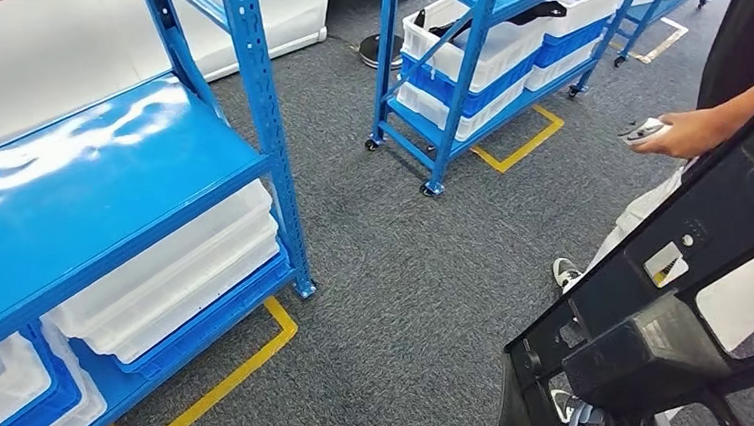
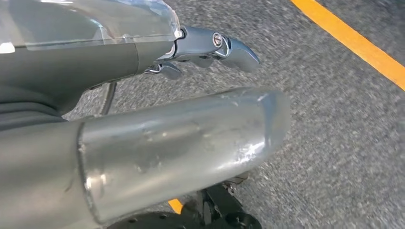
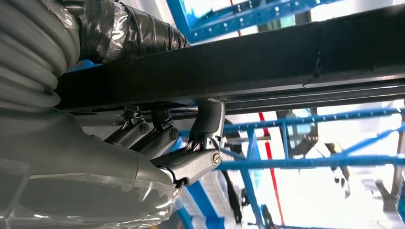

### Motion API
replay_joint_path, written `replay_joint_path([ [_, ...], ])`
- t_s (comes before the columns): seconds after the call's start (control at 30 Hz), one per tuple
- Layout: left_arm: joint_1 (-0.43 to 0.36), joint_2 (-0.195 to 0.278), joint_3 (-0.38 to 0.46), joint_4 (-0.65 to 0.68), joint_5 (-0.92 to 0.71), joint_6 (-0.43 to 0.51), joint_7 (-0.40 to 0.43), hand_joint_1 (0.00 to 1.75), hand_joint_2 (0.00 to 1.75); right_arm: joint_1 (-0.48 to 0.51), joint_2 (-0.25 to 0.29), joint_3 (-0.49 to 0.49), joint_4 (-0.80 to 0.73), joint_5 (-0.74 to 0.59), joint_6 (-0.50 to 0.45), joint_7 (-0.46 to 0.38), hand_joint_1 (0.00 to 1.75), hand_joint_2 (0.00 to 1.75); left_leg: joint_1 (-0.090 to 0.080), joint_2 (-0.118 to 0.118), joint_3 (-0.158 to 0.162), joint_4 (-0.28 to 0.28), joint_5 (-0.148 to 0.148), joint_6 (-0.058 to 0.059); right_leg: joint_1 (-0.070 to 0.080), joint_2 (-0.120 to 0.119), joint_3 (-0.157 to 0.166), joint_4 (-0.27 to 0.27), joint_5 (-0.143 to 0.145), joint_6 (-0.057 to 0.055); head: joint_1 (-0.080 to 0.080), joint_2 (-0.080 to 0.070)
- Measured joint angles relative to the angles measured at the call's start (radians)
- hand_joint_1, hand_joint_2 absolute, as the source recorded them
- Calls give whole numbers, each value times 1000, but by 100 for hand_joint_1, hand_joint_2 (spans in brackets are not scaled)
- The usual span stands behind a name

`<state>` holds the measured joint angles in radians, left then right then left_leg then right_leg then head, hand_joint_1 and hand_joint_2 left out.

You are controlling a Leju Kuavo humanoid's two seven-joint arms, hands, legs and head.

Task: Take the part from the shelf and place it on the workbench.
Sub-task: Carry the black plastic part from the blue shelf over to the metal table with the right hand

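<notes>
The right hand (image 3: 157, 157) grips the black part (image 1: 666, 323), its fingers (image 3: 207, 124) hooked around the part's bar; in the head view the part rises from about five o'clock toward three. The left hand (image 2: 191, 52) hangs over grey carpet (image 2: 334, 143), fingers apart, holding nothing. A blue shelf (image 1: 84, 183) with white bins (image 1: 173, 279) sits at nine o'clock. A person's hand (image 1: 689, 133) holds a small device (image 1: 644, 129) at two o'clock.
</notes>
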<state>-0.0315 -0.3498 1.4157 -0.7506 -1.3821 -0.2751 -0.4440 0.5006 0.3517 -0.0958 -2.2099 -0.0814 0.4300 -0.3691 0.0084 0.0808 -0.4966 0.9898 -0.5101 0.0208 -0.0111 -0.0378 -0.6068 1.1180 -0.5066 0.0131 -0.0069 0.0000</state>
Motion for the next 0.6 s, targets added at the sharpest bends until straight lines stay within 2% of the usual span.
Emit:
replay_joint_path([
  [0.03,-1,0,1,1,0,1,0,0,0,0,0,0,0,2,0,-1,175,175,-2,8,2,1,-3,-4,4,-16,29,-51,13,-5,0,0],
  [0.07,-2,1,2,2,0,2,0,0,0,0,0,0,0,3,0,-3,175,175,-4,15,3,1,-5,-9,8,-27,43,-80,15,-10,0,0],
  [0.1,-4,1,4,3,0,3,0,0,0,1,0,0,0,4,0,-5,175,175,-6,23,5,1,-7,-14,13,-27,44,-87,12,-15,0,0],
  [0.17,-8,1,7,3,0,6,0,0,0,3,1,0,0,5,0,-8,175,175,-4,34,11,4,-12,-24,11,-5,41,-92,17,-26,0,0],
  [0.23,-9,2,9,3,0,8,0,0,0,5,1,1,0,5,0,-9,175,175,0,2,-2,43,-47,-33,6,14,40,-100,24,-39,-1,0],
  [0.3,-6,2,10,3,0,9,0,0,0,5,2,2,2,5,0,-10,175,175,2,-49,-52,156,-115,-38,5,34,37,-102,29,-48,-1,0],
  [0.33,-4,2,10,3,0,9,0,0,0,6,2,2,4,5,0,-11,175,175,3,-62,-82,223,-144,-40,6,46,34,-100,30,-50,-1,0],
  [0.37,-3,2,10,3,0,9,1,0,0,6,2,2,6,5,0,-12,175,175,3,-69,-105,271,-157,-41,6,58,32,-98,30,-50,-1,0],
  [0.4,-2,2,10,3,0,9,1,0,0,6,2,2,8,5,0,-14,175,175,3,-73,-113,284,-148,-42,6,72,30,-94,30,-50,-1,0],
  [0.43,-2,2,10,3,0,9,1,0,0,7,2,2,10,5,1,-15,175,175,4,-76,-103,258,-121,-41,6,85,29,-91,29,-50,-1,0],
  [0.47,-2,2,10,3,0,9,1,0,0,7,2,2,11,5,1,-16,175,175,5,-84,-78,199,-81,-39,6,98,29,-87,28,-49,-1,0],
  [0.53,-2,2,11,3,0,9,1,0,0,6,2,2,12,6,2,-18,175,175,9,-131,-28,76,-27,-34,6,124,23,-78,27,-42,-1,0],
  [0.57,-2,2,11,3,0,9,1,0,0,6,2,2,13,7,2,-19,175,175,10,-152,-15,40,-17,-32,5,135,18,-74,28,-36,-1,0],
  [0.6,-2,2,11,3,0,9,2,0,0,6,2,2,14,8,3,-20,175,175,9,-164,-12,28,-19,-30,4,146,13,-72,30,-29,-1,0],
])
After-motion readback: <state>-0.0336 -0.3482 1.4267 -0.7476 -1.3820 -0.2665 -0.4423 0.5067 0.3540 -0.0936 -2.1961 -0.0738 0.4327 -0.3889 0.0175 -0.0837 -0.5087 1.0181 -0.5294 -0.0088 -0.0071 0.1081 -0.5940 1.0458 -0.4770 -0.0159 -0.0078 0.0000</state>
